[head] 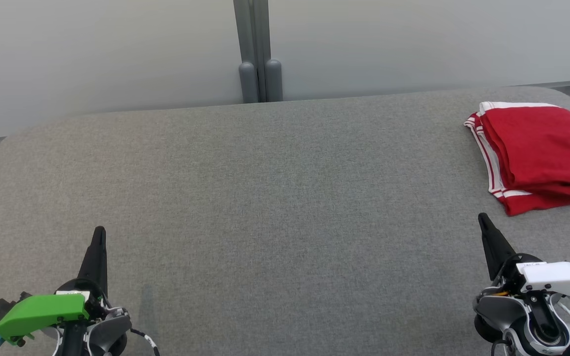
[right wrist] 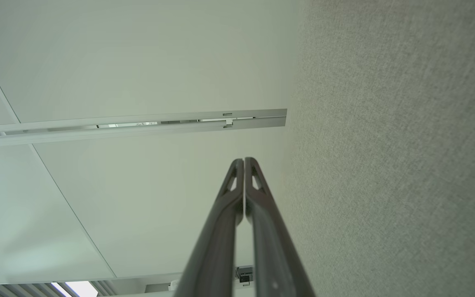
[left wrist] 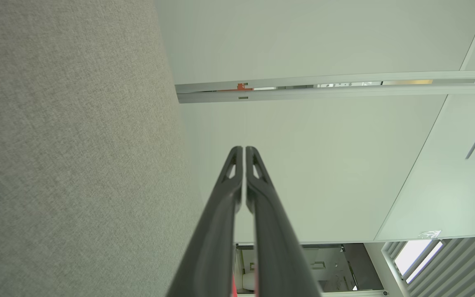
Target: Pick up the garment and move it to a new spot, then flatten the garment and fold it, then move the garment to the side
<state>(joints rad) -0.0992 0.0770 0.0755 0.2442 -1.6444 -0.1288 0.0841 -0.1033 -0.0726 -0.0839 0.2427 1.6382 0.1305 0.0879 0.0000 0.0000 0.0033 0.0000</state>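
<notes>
Left fingers [head: 98,254] and right fingers [head: 493,244] pressed together, empty, at 7 and 5 o'clock. Garment [head: 542,148] folded at 2 o'clock on bench [head: 265,198]. Looks soft, light, floppy; I'd pinch the stacked near edge, layers likely slip.

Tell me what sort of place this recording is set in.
Probably an indoor office or lab workspace set up for cloth folding: a grey fabric-covered table, pale partition panels joined by a grey post behind it, and a folded red garment at the table's right end.
</notes>
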